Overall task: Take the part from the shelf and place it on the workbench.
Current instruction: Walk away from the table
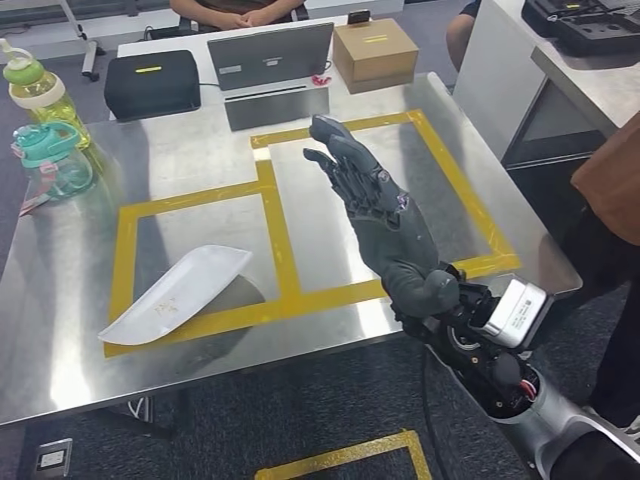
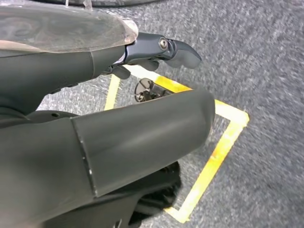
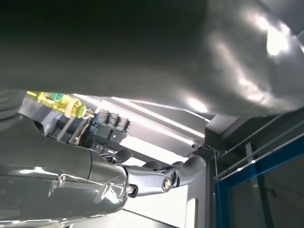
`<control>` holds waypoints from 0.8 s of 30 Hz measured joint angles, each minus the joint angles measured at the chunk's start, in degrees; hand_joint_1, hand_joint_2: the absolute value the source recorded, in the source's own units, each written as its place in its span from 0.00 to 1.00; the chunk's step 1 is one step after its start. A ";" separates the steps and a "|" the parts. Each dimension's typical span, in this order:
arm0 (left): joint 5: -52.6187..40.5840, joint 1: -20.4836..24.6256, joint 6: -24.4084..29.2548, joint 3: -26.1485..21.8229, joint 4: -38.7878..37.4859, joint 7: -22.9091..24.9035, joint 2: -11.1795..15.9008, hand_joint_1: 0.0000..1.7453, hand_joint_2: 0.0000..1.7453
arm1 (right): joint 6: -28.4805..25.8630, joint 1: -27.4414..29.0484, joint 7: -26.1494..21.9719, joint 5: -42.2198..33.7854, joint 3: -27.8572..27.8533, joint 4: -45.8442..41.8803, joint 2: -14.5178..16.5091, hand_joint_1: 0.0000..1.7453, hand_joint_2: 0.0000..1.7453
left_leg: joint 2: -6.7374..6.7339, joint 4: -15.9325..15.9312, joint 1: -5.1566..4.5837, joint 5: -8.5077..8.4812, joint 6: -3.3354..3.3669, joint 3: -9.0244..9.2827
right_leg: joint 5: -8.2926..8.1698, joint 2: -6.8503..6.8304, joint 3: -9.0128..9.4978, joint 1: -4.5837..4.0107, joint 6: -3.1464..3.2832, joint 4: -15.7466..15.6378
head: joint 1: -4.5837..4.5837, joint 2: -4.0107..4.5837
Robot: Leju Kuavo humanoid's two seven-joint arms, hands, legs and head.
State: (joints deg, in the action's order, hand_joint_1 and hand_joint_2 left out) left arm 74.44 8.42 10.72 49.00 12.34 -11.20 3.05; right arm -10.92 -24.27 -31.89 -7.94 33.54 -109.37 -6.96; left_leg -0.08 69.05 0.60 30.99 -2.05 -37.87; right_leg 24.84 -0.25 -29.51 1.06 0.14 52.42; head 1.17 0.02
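The person (image 1: 235, 12) at the far side is cut off by the top edge; the right forearm (image 1: 558, 425) leaves the near-right corner.

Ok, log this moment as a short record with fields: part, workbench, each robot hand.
part: white curved part lying flat on the workbench, in the left yellow-taped box, its lower edge over the tape
workbench: metal top, yellow tape marking two boxes
right robot hand: raised above the right box, fingers apart, holding nothing
left robot hand: hanging over grey carpet, holding nothing

steel workbench (image 1: 68, 340), white part (image 1: 178, 293), yellow tape (image 1: 278, 225)
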 joint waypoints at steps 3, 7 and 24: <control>0.03 0.08 0.03 0.00 0.01 -0.05 0.07 0.00 0.00 | 0.13 -0.15 -0.05 -0.26 -0.02 0.04 0.01 0.00 0.00 | 0.10 -12.28 0.22 -4.18 0.10 7.40 | -0.17 0.02 -0.82 -0.04 -0.62 0.79 | -0.13 0.00; 0.09 0.04 0.03 0.00 0.01 -0.08 0.05 0.00 0.00 | 0.19 -0.30 -0.14 -0.43 -0.05 0.06 0.00 0.00 0.00 | 0.40 -15.22 0.09 -4.59 1.66 8.40 | -0.44 0.12 -1.49 -0.15 -1.87 1.44 | 0.26 0.00; 0.18 -0.20 0.05 0.00 0.01 -0.17 -0.07 0.00 0.00 | 0.19 -0.39 -0.25 -0.48 -0.08 0.46 -0.01 0.00 0.00 | -0.01 -13.13 -0.91 -5.62 1.57 4.65 | 1.47 -0.05 1.96 -0.50 0.02 0.22 | 1.85 0.00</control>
State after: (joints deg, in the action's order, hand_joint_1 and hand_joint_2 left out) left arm 74.62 8.22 10.78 49.00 12.35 -11.37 2.99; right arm -10.74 -24.65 -32.15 -8.41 33.47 -108.90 -6.97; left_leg -0.09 55.92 -0.32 25.37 -0.48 -33.22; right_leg 26.31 -0.30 -27.56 0.56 0.16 52.63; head 3.02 0.02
